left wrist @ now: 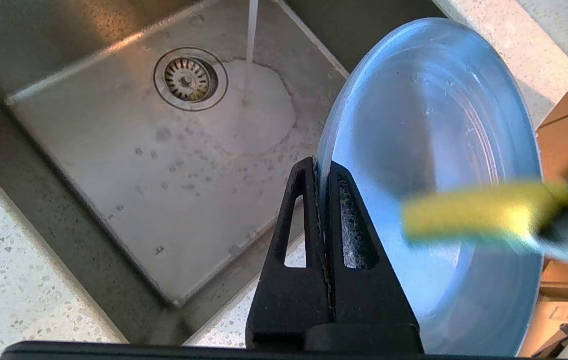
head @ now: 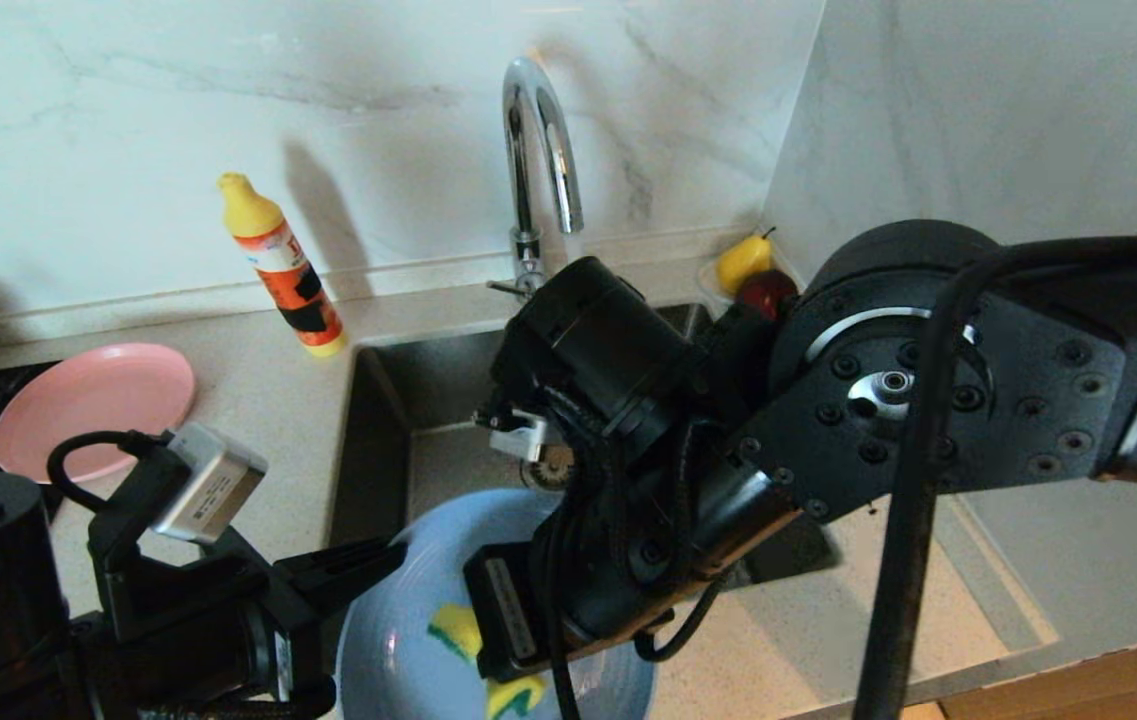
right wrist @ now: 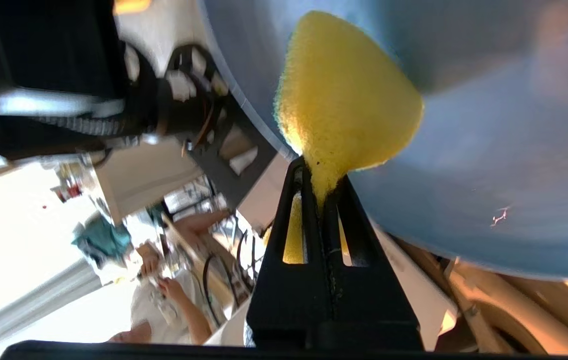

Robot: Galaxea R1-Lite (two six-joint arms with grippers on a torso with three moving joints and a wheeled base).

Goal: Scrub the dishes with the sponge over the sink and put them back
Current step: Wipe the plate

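The square, dark steel sink (left wrist: 129, 165) is set in the speckled bench (head: 258, 400); water from the chrome gooseneck tap (head: 538, 150) falls beside its round drain strainer (left wrist: 190, 78). Over the sink's near edge, the smooth light blue plate (left wrist: 433, 125) is held tilted in the air, face toward the right arm. The left gripper (left wrist: 322, 200) has its fingers clenched on the plate's rim. The right gripper (right wrist: 322, 187) pinches the porous yellow sponge (right wrist: 343, 100) against the plate's face. The matte pink plate (head: 93, 400) lies flat at the far left.

plate (head: 408, 610) – light blue | sponge (right wrist: 343, 100) – yellow, perhaps green-edged | far plate (head: 93, 400) – pink
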